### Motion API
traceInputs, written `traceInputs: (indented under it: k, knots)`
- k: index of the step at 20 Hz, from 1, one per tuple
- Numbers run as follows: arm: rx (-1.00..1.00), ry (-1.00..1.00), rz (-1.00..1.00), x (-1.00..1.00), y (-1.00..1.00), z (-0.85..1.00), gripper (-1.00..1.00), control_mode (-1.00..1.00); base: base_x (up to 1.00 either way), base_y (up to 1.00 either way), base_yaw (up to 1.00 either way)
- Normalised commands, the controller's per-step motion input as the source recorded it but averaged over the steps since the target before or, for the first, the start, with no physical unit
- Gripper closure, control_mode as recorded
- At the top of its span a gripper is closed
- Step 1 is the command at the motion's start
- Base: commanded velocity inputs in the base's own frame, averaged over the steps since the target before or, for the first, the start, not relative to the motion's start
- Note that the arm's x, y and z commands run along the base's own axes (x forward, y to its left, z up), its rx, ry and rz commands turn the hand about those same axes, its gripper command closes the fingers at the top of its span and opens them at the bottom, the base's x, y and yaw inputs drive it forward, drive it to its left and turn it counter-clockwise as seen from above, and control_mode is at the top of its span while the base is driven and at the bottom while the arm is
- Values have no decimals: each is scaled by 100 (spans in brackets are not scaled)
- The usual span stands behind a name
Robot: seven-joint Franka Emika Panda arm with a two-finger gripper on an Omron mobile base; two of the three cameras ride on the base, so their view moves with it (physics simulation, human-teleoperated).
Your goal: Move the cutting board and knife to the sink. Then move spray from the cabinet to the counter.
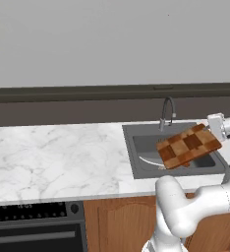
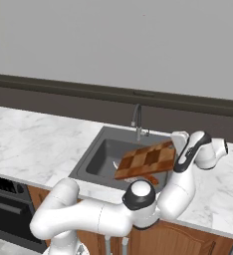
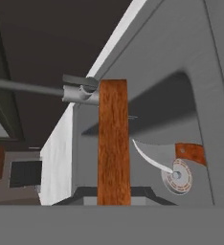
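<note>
Clenching the cutting board (image 1: 188, 146) by one end, your gripper (image 1: 216, 127) held it lengthwise above the sink (image 1: 136, 167), the knife (image 3: 169, 157) lying in the basin underneath.

One cutting board (image 1: 188, 146), one knife (image 3: 173, 153), one sink (image 1: 136, 147), one faucet (image 1: 167, 112)

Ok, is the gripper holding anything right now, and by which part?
Yes: the gripper is shut on the cutting board, gripping one short end edge, and holds it tilted above the sink.
</note>
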Motion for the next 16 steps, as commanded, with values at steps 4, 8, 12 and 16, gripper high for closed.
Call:
traceInputs:
  k: [4, 8, 12, 16]
  knots:
    - [1, 0, 0, 10, 23, -31, 100, -100, 0, 0, 0]
    - [1, 0, 0, 11, 32, -39, 100, -100, 0, 0, 0]
    - [0, 0, 0, 13, 49, -47, 100, -100, 0, 0, 0]
    - [0, 0, 0, 14, 65, -53, 100, -100, 0, 0, 0]
